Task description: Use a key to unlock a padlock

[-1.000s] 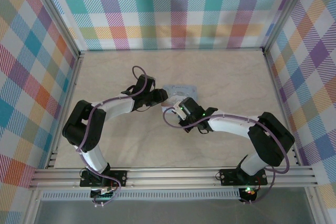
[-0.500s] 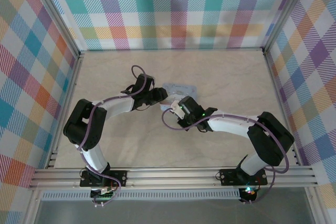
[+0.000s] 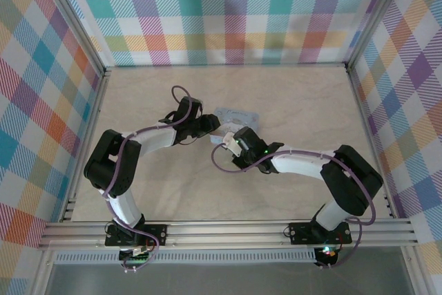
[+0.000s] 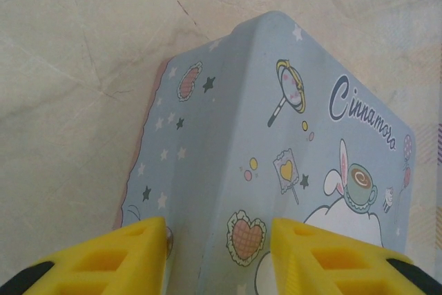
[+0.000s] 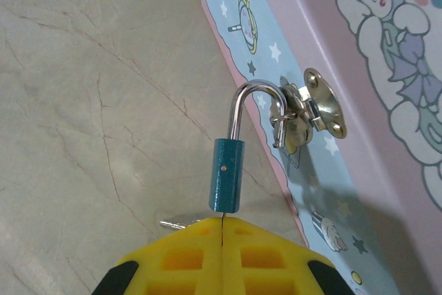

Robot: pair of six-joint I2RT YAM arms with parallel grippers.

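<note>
Marble tabletop (image 5: 83, 101); padlock (image 5: 226, 174) against right claw (image 5: 222, 229)

Small teal padlock (image 5: 226, 183): matt painted body, polished bright metal shackle. Round brass-coloured hasp (image 5: 319, 105): glossy metal. Light-blue cartoon-printed box (image 4: 276, 101): smooth, low-sheen printed skin. Beige veined counter (image 5: 90, 101): smooth, stone-look, faintly glossy. Right gripper (image 5: 222, 224): yellow matt plastic, gridded
</note>
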